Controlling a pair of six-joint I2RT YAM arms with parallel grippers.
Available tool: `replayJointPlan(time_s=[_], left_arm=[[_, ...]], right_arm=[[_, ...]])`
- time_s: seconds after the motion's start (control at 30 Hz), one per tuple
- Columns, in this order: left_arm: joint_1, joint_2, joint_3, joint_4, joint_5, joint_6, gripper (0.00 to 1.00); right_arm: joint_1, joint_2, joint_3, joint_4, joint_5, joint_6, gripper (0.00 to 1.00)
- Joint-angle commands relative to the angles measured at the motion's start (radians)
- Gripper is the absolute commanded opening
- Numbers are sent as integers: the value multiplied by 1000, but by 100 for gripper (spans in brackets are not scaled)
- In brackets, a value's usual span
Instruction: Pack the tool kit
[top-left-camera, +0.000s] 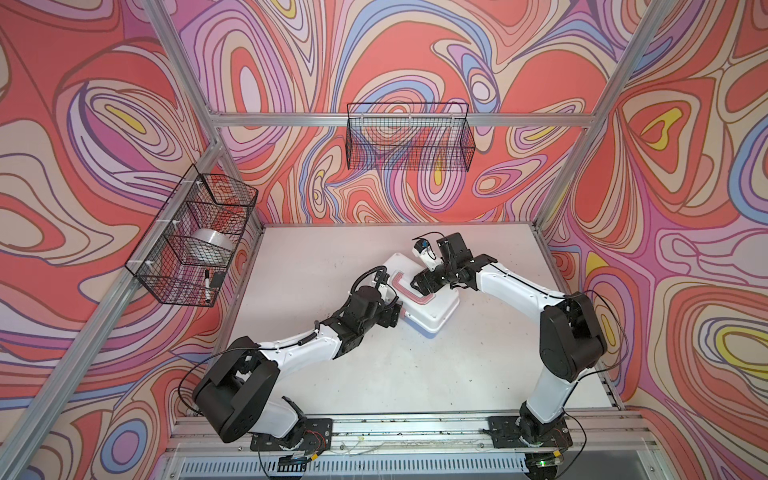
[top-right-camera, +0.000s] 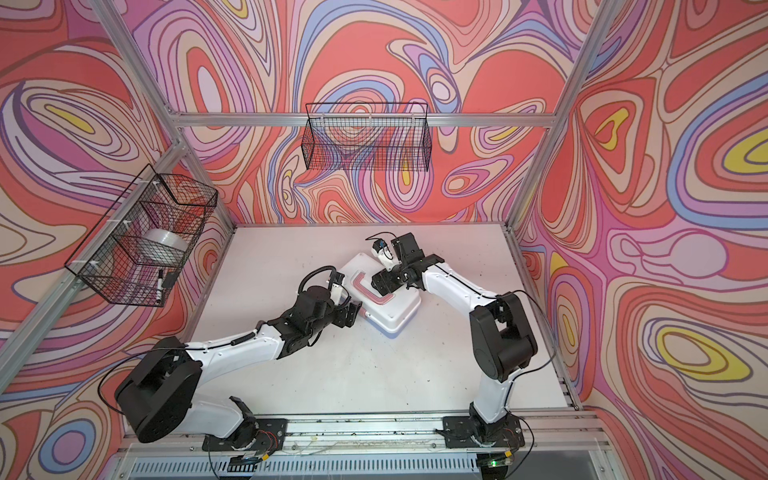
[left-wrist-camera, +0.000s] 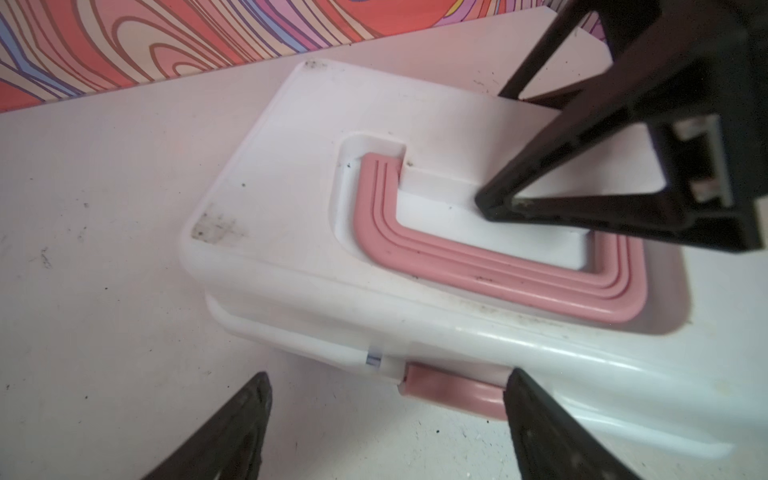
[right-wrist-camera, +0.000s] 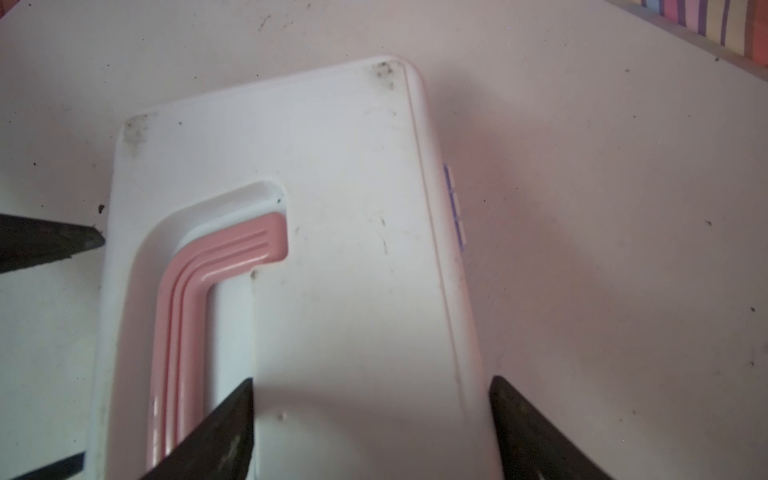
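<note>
Swirled red, pink and lilac walls (top-left-camera: 415, 50) close in a white worktop (top-left-camera: 415, 374) flecked with dirt. Black wire hangs on two of them: the far basket (top-left-camera: 409, 137) on the far wall, and the left basket (top-left-camera: 191, 237) on the left wall, which holds a tape roll (top-left-camera: 212, 245) and a marker (top-left-camera: 206, 284).

Around the middle of the worktop, a little toward the far side and set askew, the tool kit (top-left-camera: 436, 313) lies shut between my two arms. Its white lid (left-wrist-camera: 316, 137) faces up, with the pink handle (left-wrist-camera: 478, 266) folded flat in its recess. The pink latch (left-wrist-camera: 453, 390) sits on the near-left side.

My left fingers (top-left-camera: 397, 313) stand wide apart just beside that side. The latch lies between them and they grip nothing. My right fingers (top-left-camera: 417, 284) are spread open over the lid. One tip is down by the white panel inside the handle's bend and the other is past the lid's far-right edge. I cannot tell whether either one touches.
</note>
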Motion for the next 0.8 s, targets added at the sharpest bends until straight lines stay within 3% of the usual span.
replayJointPlan(time_s=[0.0, 0.27, 0.47, 0.77], left_arm=[[8, -23, -16, 17, -46, -15, 90], [8, -75, -16, -16, -110, -33, 95], [10, -144, -38, -41, -177, -52, 100], [40, -256, -105, -76, -253, -89, 100]], right_arm=[[-27, -100, -26, -3, 22, 47, 91], [-113, -272, -121, 94, 19, 85, 98], [-194, -397, -266, 237, 48, 118, 98], [-251, -542, -631, 684, 343, 170, 98]])
